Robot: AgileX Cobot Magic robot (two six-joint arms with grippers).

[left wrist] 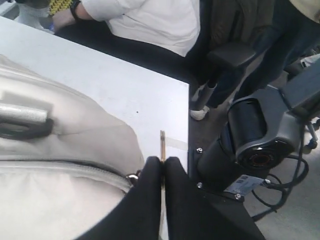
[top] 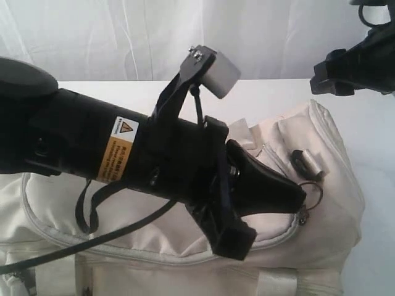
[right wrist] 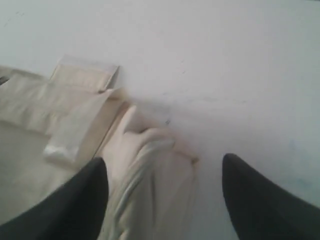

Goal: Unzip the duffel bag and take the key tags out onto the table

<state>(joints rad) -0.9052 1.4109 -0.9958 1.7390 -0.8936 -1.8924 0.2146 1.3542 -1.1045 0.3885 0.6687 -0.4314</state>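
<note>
The cream duffel bag [top: 321, 160] lies on the white table [top: 370, 123], and its grey zipper [top: 154, 256] looks closed. My left gripper [top: 296, 192] rests on the bag's top at the zipper's end. In the left wrist view the left gripper [left wrist: 163, 160] is shut on a thin zipper pull [left wrist: 162, 142], seen edge on, next to the slider [left wrist: 132, 176]. My right gripper [top: 321, 77] hovers high at the back right. It stands open [right wrist: 164, 160] over a corner of the bag [right wrist: 135, 145] with nothing held. The key tags are out of view.
A silver and dark buckle lies on the bag's top. The table edge [left wrist: 186, 125] runs close to the left gripper, with a robot base [left wrist: 255, 145] and a seated person [left wrist: 150, 20] beyond it. A curtain hangs behind.
</note>
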